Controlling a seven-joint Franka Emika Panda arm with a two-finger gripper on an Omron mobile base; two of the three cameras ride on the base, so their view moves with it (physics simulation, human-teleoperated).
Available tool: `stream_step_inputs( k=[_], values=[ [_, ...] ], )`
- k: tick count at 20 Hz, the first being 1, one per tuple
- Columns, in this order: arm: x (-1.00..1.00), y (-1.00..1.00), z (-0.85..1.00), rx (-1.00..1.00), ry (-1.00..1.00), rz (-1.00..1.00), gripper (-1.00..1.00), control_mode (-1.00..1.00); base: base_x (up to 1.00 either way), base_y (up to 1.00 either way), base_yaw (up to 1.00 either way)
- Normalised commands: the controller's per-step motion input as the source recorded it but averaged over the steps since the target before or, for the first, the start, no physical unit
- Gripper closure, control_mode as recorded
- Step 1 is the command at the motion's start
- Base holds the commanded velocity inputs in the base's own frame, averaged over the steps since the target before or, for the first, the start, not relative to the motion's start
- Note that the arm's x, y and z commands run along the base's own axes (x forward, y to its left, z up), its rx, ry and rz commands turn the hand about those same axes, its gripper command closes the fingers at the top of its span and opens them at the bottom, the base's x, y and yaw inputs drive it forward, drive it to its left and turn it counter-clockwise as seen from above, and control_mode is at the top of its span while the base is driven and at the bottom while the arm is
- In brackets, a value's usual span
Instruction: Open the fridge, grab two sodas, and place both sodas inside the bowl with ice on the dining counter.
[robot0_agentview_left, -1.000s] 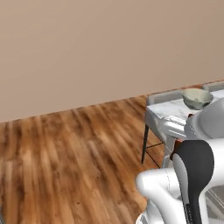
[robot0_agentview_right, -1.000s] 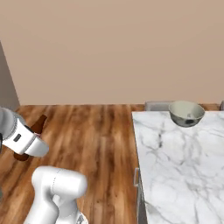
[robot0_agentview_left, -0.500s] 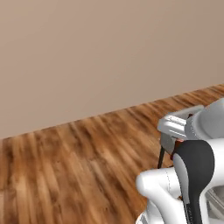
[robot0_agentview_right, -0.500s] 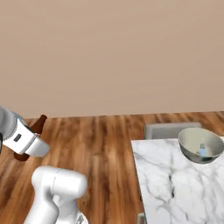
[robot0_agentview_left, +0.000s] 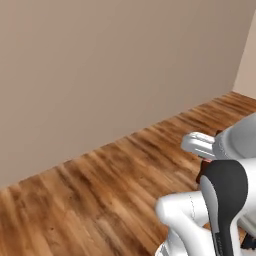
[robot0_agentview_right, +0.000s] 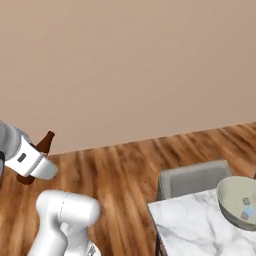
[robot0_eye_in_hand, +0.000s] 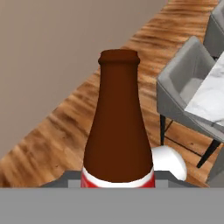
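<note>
Pinching a glossy brown cola bottle (robot0_eye_in_hand: 118, 127), tool (robot0_agentview_right: 30, 167) aloft, round cream bowl (robot0_agentview_right: 239, 202) on veined marble counter (robot0_agentview_right: 195, 225)

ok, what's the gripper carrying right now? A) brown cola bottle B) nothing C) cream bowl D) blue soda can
A: the brown cola bottle with its red label stands up between the fingers in the hand view, and in the right base view its neck sticks out past the gripper, well left of the bowl on the marble counter.

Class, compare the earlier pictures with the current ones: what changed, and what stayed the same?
The base turned, so the whole view shifted: the bowl and dining counter slid toward the right edge of the right base view. The gripper still holds the cola bottle as before.
</note>
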Motion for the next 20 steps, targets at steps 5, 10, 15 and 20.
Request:
stream_step_inputs(
  k=[5, 10, 15, 20],
  values=[
    [0.0, 0.0, 0.0, 0.0, 0.0, 0.0, 1.0, 1.0, 0.73, 0.43, -0.53],
    [0.0, 0.0, 0.0, 0.0, 0.0, 0.0, 1.0, 1.0, 0.55, 0.36, -0.61],
    [0.0, 0.0, 0.0, 0.0, 0.0, 0.0, 1.0, 1.0, 0.5, 0.38, -0.61],
    [0.0, 0.0, 0.0, 0.0, 0.0, 0.0, 1.0, 1.0, 0.53, 0.36, -0.61]
  ],
)
